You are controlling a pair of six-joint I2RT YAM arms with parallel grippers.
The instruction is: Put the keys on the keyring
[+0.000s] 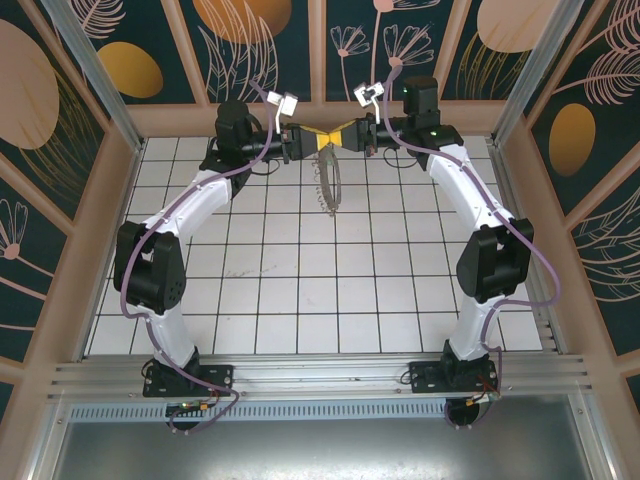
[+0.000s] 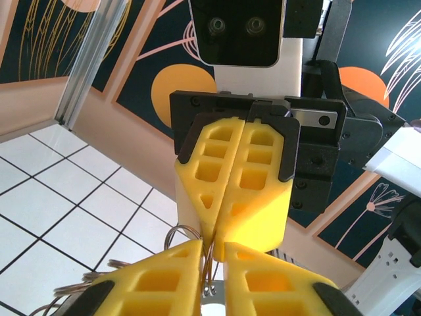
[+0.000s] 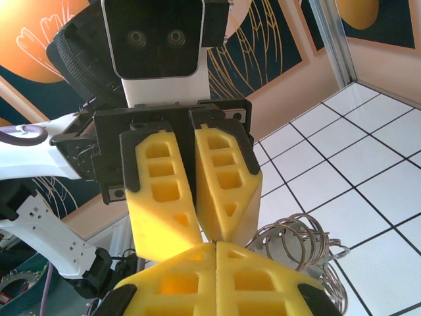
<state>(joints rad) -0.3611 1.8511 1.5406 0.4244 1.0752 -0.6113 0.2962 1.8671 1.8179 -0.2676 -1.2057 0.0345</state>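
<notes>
At the far back of the table my two grippers meet tip to tip above the tiles. The keyring, a thin grey hoop fringed with small silvery loops, hangs below them. In the left wrist view its wire runs up through the narrow slit of my left gripper, which is slightly open. The wire goes on into the closed seam of my right gripper. In the right wrist view my right gripper has its yellow pads pressed flat together, facing the left gripper. The green-headed key is hidden.
The white tiled floor stretches toward the arm bases. A wooden rim and patterned panels stand just behind the grippers, with aluminium posts at the corners. Purple cables trail along both arms.
</notes>
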